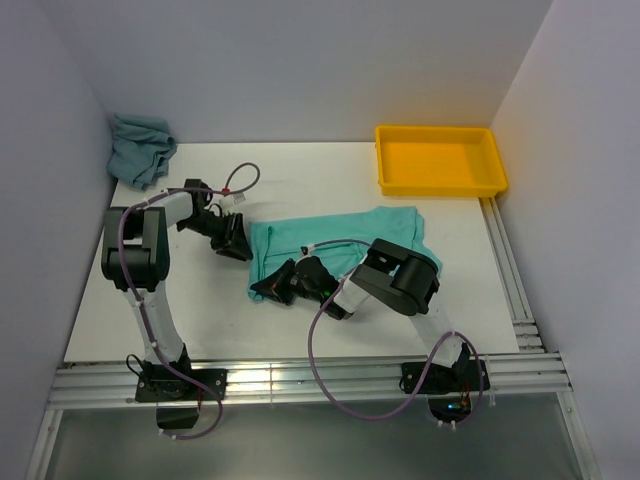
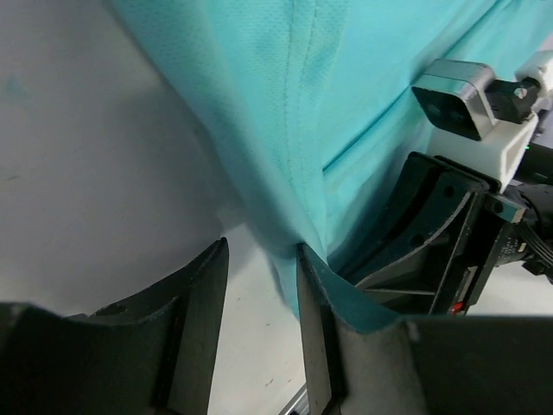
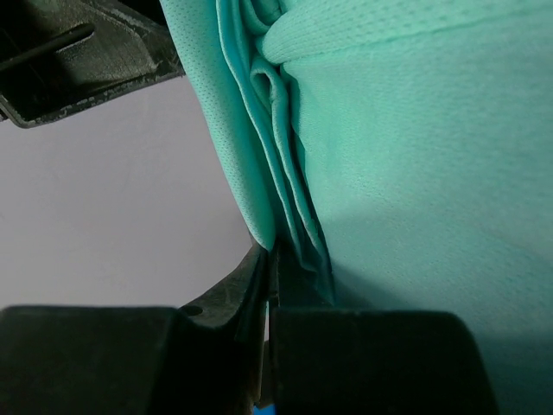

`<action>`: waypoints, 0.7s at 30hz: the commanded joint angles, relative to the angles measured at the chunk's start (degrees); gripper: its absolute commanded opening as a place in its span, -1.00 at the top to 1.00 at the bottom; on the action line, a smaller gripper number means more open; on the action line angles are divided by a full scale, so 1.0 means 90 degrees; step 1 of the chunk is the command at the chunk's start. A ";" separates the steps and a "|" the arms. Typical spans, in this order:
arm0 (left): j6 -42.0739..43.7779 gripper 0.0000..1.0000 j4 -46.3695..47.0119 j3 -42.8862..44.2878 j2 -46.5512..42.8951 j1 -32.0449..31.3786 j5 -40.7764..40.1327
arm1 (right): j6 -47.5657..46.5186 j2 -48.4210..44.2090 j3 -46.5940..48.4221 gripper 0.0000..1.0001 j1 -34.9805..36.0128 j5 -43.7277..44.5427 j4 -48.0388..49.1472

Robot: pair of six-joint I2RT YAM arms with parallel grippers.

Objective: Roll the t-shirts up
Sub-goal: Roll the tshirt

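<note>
The bright mint t-shirt [image 1: 345, 238] lies spread on the white table, its left edge bunched in folds [image 3: 276, 130]. My left gripper [image 1: 236, 240] is at that left edge and stands open. Bare table shows between its fingers [image 2: 262, 268], and the shirt's hem [image 2: 285, 156] runs down behind the tip of the right finger [image 2: 313, 311]. My right gripper [image 1: 272, 286] is at the shirt's near left corner. It is shut [image 3: 275, 259] on the folded hem. The duller grey-teal t-shirt [image 1: 140, 148] lies crumpled in the far left corner, away from both grippers.
A yellow plastic tray [image 1: 440, 182] stands at the back right. Side walls close in the table on the left and right. Metal rails [image 1: 300, 380] run along the near edge by the arm bases. The two grippers are close together at the shirt's left side.
</note>
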 commanded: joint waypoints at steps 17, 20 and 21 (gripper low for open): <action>-0.0329 0.30 0.0322 0.0396 0.0276 -0.0481 -0.0279 | 0.0094 -0.0075 -0.0111 1.00 -0.0064 0.0069 -0.0118; -0.0466 0.48 0.0302 0.0494 0.0247 -0.0647 -0.0768 | -0.0052 -0.0183 -0.0081 0.92 -0.0054 0.0128 -0.0440; -0.0514 0.59 0.0302 0.0533 0.0237 -0.0686 -0.0875 | -0.0082 -0.0222 -0.0052 0.88 -0.0064 0.0147 -0.0557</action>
